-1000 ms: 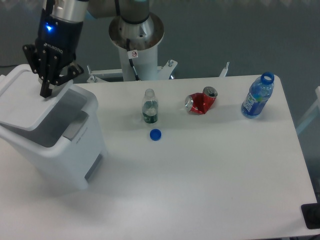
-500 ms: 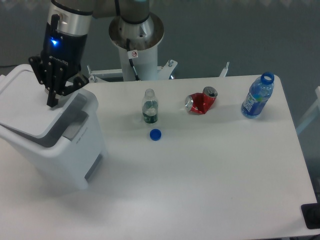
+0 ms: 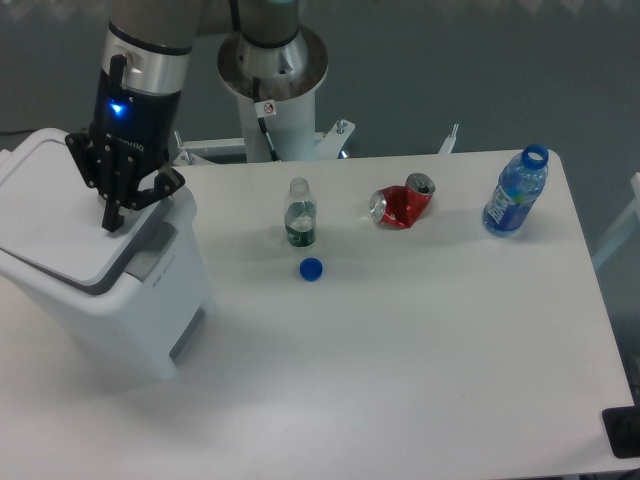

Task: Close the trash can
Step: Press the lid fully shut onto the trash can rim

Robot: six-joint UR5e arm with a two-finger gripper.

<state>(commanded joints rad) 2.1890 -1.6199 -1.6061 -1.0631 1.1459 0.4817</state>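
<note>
The gripper (image 3: 118, 212), its fingers clenched on nothing, presses on the lid of the trash can (image 3: 100, 290). The lid looks almost flat; one more push downward should latch it.

Robotics lab: arm pedestal (image 3: 272, 85) bolted behind a plain white table (image 3: 420, 340), grey floor (image 3: 450, 60) across the upper frame.

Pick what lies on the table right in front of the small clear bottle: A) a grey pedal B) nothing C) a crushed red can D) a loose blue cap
D. A blue cap lies loose on the table just in front of the small clear bottle, which stands uncapped; the crushed red can lies off to the bottle's side, not in front.
</note>
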